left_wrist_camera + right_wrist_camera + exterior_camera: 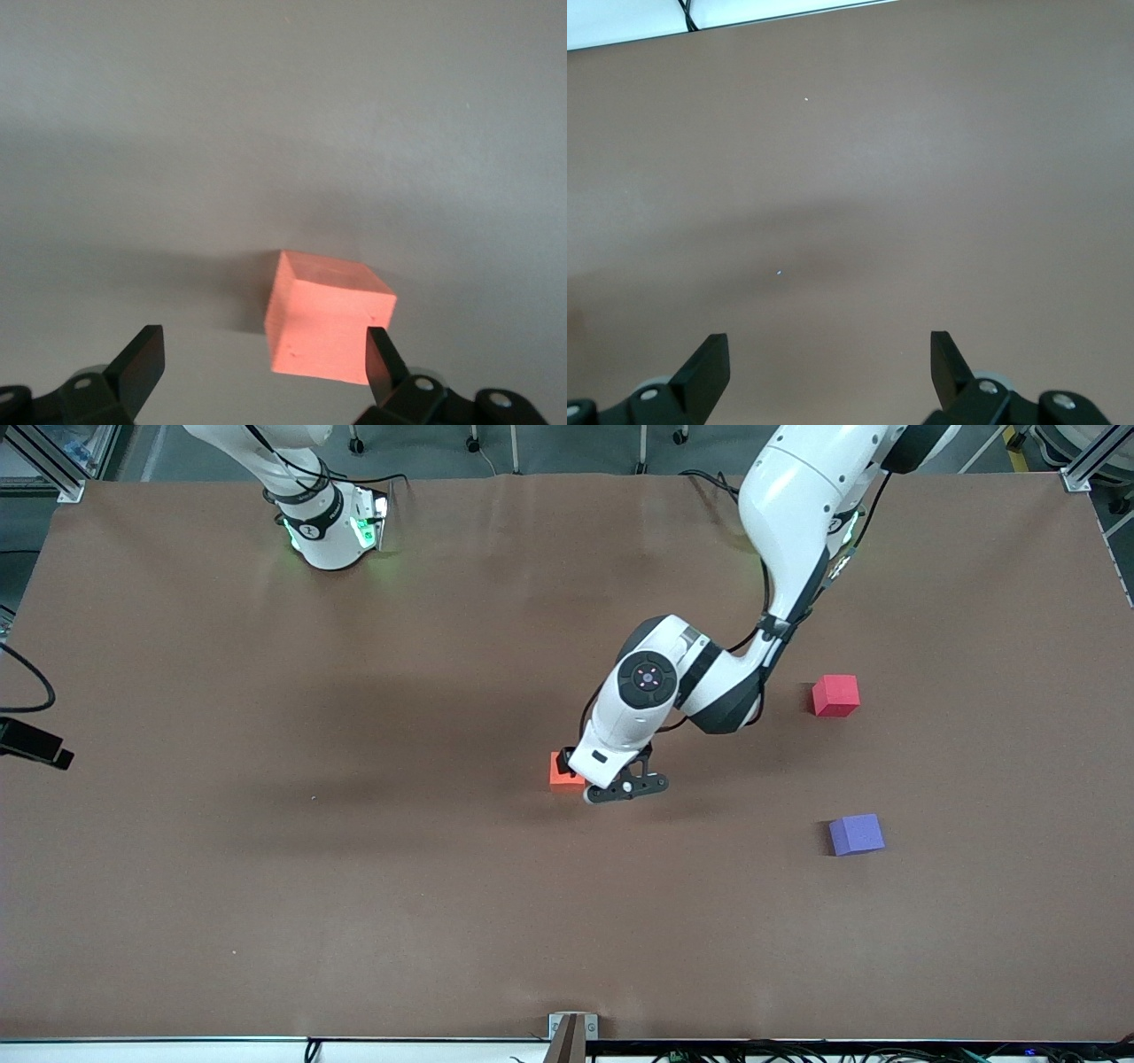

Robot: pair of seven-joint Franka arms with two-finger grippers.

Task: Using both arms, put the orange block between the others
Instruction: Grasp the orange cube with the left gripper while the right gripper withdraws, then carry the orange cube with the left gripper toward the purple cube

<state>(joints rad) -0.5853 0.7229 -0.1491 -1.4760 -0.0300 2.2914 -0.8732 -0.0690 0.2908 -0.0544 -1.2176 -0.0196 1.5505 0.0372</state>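
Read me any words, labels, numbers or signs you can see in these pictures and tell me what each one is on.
No readable text anywhere.
The orange block, red-pink block and purple block have plain faces.
The brown table carries no marks.
A small black mark on the band of the right arm's base is too small to read.

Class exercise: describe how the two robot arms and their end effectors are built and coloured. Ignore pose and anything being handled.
Both arms are glossy white with black joint bands. The left arm carries a black cable along its side and a round black cap on its wrist. The right arm's base glows green. Each end effector, left and right, has two flat black fingers with silver screws.
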